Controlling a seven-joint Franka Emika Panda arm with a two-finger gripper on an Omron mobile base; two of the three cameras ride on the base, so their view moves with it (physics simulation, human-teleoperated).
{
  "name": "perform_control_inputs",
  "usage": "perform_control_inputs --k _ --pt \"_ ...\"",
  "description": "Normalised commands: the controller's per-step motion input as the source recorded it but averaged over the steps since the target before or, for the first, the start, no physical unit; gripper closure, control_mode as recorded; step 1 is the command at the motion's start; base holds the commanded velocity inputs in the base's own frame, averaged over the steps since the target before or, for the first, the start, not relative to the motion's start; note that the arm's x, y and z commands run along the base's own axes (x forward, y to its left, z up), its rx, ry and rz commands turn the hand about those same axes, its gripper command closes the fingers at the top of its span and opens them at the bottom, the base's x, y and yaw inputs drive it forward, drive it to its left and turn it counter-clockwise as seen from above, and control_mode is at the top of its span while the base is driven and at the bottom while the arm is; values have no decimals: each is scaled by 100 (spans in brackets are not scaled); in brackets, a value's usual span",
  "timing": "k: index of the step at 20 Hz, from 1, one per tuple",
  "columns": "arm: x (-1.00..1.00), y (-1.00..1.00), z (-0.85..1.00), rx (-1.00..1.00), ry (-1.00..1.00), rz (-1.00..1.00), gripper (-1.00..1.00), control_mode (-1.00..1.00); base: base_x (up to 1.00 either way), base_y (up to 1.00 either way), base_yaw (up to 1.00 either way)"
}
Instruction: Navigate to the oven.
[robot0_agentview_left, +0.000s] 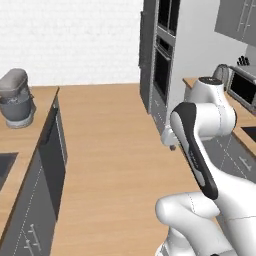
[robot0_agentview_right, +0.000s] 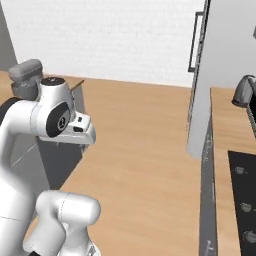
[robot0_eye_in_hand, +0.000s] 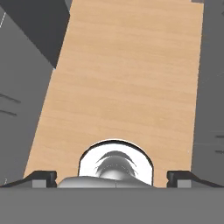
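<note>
Ahead on your right, the oven (robot0_agentview_left: 163, 70) sits in the tall unit; gripper (robot0_eye_in_hand: 113, 178) fingers spread wide, holding nothing.

A grey stand mixer (robot0_agentview_left: 16, 97) sits on the wooden counter (robot0_agentview_left: 27, 132) left of the aisle.

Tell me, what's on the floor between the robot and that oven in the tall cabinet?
Nothing stands there. In the left base view, bare wooden floor runs from the robot's arm to the oven ahead on the right.
</note>
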Motion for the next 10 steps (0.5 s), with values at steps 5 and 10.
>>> perform_control_inputs --k 5,10 --pt "0 0 0 0 0 0 -100 100 100 21 -29" --pt "0 0 0 0 0 0 -100 100 100 28 -27"
